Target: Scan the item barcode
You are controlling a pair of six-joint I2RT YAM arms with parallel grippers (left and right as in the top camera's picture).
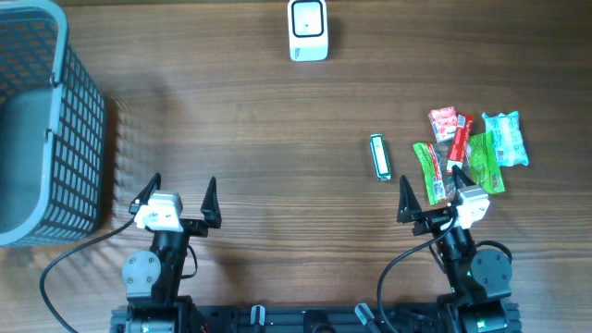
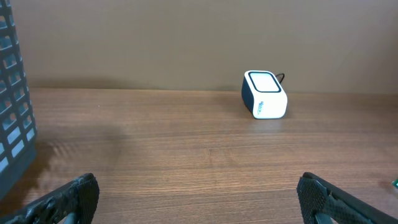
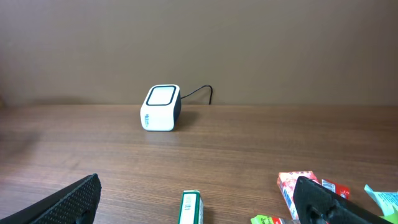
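Where wood-grain table (image 1: 277,203) meets brown wall (image 2: 186,37), white scanner (image 1: 307,30), grey basket (image 1: 83,139)

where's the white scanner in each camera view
Overhead: the white scanner stands at top centre, far from both arms.
Left wrist: right of centre, at the table's back edge.
Right wrist: left of centre, its cable trailing right.
Shared landmark: the wooden table under it.
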